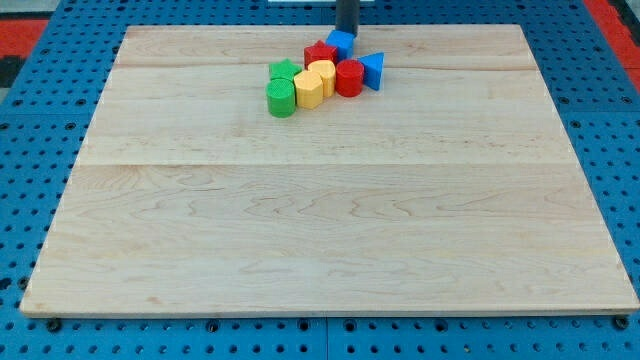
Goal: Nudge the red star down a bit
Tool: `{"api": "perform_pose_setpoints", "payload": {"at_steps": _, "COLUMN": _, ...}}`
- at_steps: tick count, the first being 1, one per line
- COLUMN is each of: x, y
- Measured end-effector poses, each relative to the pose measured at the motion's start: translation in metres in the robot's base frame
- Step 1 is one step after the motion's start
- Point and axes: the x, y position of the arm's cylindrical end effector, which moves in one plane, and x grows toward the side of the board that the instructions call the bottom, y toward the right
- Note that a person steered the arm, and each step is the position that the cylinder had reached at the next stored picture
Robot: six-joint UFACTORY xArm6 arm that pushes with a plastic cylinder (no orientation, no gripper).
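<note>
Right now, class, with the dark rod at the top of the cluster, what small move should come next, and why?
Probably slide my tip a little toward the view's left, then push toward the view's bottom. It sits behind the blue block, while the red star-shaped block lies just left of that, packed against the yellow blocks.

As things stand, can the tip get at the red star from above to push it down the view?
Probably not directly. My tip sits just above the blue block, which lies between it and the red star; a downward push would likely move both.
</note>
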Motion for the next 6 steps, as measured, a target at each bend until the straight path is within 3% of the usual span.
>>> {"api": "perform_pose_setpoints", "payload": {"at_steps": 4, "x": -0.001, "y": -0.050}}
{"api": "perform_pose_setpoints", "payload": {"at_steps": 6, "x": 0.049, "y": -0.058}}
